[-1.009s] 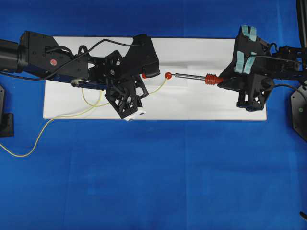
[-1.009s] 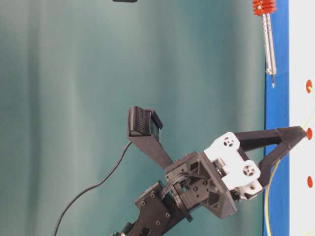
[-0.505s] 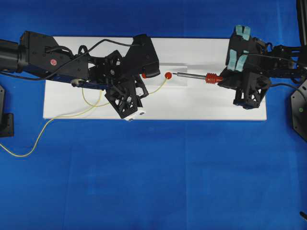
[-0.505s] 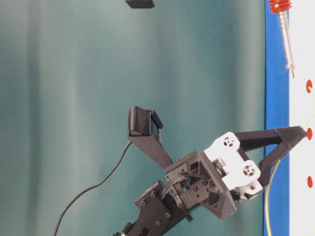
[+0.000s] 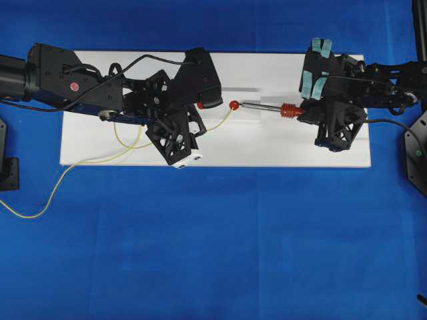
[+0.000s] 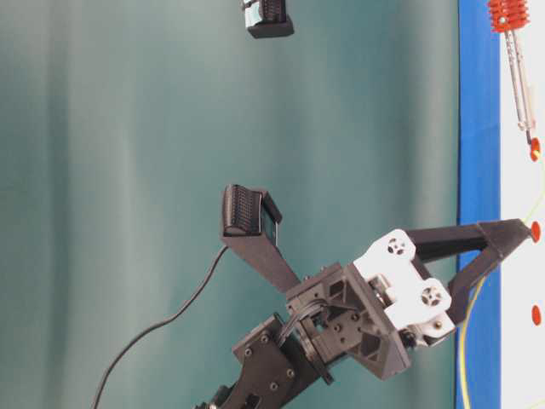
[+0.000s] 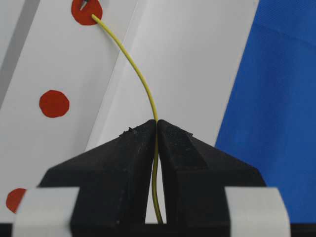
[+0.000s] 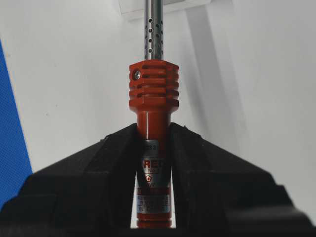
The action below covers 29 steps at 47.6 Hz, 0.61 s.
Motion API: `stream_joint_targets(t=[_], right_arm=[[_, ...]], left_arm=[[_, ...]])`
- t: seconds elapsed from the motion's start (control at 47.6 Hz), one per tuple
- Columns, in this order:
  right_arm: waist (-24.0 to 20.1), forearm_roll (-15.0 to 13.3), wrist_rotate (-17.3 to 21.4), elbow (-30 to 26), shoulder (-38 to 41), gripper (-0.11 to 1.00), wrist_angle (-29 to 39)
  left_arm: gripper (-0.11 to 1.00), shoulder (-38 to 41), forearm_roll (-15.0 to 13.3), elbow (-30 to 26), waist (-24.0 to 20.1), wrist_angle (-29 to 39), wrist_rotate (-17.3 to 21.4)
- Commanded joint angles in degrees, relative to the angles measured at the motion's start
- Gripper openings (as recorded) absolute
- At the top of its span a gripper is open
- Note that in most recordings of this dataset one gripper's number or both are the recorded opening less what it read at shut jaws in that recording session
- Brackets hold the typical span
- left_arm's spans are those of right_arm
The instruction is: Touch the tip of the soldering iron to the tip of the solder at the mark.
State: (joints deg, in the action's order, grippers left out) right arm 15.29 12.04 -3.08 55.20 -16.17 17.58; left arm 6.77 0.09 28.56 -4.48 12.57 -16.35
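On white board [image 5: 267, 143], three red marks [image 7: 54, 103]

The soldering iron [image 8: 153, 148] handle label shows "RED" and "33"

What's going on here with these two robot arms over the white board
The left gripper is shut on the solder, a thin yellow wire whose free end lies on a red mark on the white board. The right gripper is shut on the soldering iron by its red handle, the shaft pointing at that mark. In the left wrist view the iron's tip shows at the mark, just beside the solder's end.
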Motion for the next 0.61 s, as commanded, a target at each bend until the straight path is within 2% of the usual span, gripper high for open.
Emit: stream_joint_targets(t=[0.0, 0.589], right_arm=[[0.1, -0.1, 0.0, -1.2, -0.4, 0.06, -0.4], [0.0, 0.0, 0.0, -1.4, -0.4, 0.06, -0.2]], left_arm=[[0.03, -0.8, 0.2, -1.2, -0.1, -0.2, 0.1], [0.03, -0.9, 0.1, -1.3, -0.6, 0.0, 0.2]])
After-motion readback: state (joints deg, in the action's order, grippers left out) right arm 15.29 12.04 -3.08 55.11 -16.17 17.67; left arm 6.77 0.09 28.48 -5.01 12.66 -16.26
